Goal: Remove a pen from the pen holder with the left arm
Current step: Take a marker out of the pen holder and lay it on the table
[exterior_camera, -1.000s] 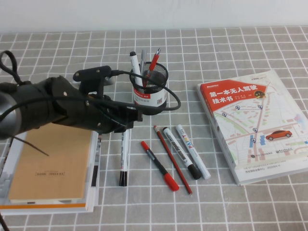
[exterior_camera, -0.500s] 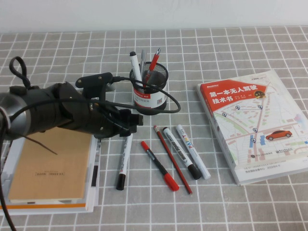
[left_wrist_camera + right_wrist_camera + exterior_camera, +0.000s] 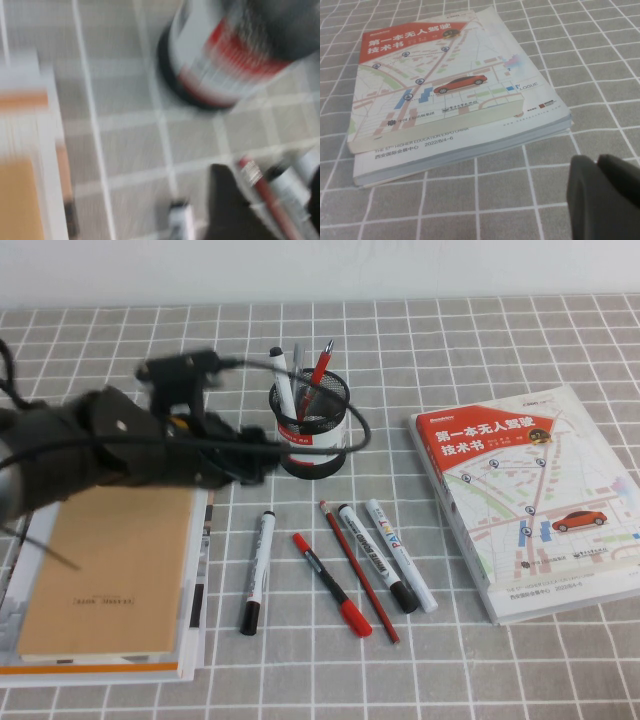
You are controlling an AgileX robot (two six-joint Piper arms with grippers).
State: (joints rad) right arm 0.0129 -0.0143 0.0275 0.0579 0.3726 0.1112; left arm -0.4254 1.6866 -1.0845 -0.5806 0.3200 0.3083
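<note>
Holder [image 3: 315, 435] beside spread left hand [image 3: 257, 456], book [image 3: 445, 85] near closed right hand [image 3: 600, 200] (wrist view only).

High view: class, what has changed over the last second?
The left hand let go of the black-capped marker, now lying on the table, and drew away leftwards, beside the pen holder. Holder, other pens, notebook and map book stayed. The right hand sits beside that book.

black mesh pen holder [image 3: 325, 408], grey white-gridded tablecloth [image 3: 500, 340], tan notebook [image 3: 110, 570]
</note>
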